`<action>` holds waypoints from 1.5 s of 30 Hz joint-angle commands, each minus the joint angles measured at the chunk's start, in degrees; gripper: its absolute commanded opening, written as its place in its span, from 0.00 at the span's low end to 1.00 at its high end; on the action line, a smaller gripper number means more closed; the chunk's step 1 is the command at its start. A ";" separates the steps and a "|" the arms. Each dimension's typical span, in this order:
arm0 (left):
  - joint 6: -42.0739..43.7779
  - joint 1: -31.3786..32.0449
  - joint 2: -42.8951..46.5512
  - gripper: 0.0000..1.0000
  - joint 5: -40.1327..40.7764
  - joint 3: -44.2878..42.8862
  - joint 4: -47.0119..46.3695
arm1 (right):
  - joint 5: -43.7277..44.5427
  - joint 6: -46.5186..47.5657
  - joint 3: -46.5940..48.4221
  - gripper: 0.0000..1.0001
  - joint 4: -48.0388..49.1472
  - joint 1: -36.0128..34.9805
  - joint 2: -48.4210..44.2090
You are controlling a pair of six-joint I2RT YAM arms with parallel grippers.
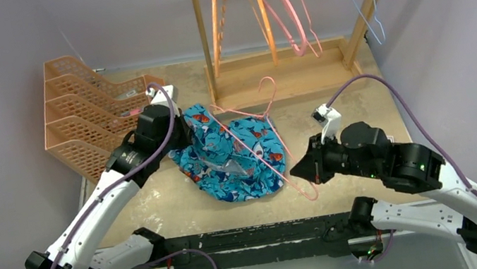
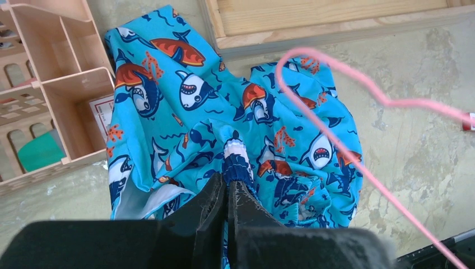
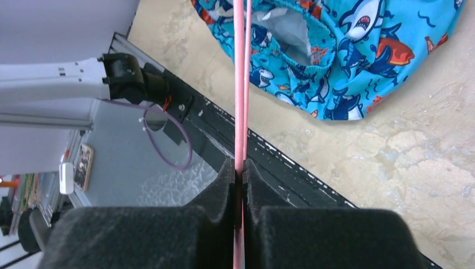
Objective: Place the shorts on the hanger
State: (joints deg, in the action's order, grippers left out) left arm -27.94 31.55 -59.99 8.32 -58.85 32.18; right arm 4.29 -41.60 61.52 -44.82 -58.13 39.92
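task: place the shorts on the hanger
shorts (image 1: 232, 158): crumpled in a heap on the table (image 1: 361, 112), mid depth and a little left of centre, just near of the wooden rack (image 1: 284, 74); grey lining showing on the near side
hanger (image 3: 240, 112): pink wire triangle held slantwise in the air above the right part of the shorts, hook at the far end by the rack base, one corner poking out past the near right edge of the cloth
left gripper (image 2: 227, 190): at the far left edge of the shorts; fingers pressed tight together on a small pinched-up fold of the blue fabric, no gap showing
right gripper (image 3: 240, 168): near right of the shorts; fingers clamped flat on the hanger wire at its near corner, nothing else in them
done, as judged: one task thing in each gripper; hanger held above the shorts, not yet touching
left to do, as judged: all of the hanging itself; no part of the shorts draped over or threaded onto the wire; wire hangs in the air above the cloth
progress, as judged: early to middle
next move, a guess: cloth raised on the left so the wire can slide under, or the waistband folded over the bar
risks: thin wire twisting between the pads; small pinch of fabric slipping free
surroundings: orange trays (image 1: 79, 112) at far left; spare hangers (image 1: 259, 3) hanging on the rack at the far side
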 commanded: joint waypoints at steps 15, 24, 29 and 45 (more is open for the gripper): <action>-1.20 -1.04 -4.84 0.00 2.71 -7.31 0.28 | -9.91 9.20 4.38 0.00 -5.17 -0.23 -5.73; -2.92 -1.01 -5.08 0.00 0.55 -9.69 0.96 | -13.51 11.92 1.35 0.00 -2.85 -0.27 -4.27; -3.07 -1.05 -4.13 0.00 -2.51 -10.64 1.39 | -8.79 12.95 1.18 0.00 -2.14 -0.25 0.17; 1.01 -1.05 -3.36 0.00 -1.12 -12.88 5.93 | -2.67 15.47 9.07 0.00 -6.30 -0.26 3.22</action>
State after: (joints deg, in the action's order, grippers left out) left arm -27.16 30.81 -63.99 6.79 -69.67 38.85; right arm 0.34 -25.87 66.28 -50.52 -58.24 46.37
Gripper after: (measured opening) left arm 0.013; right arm 0.019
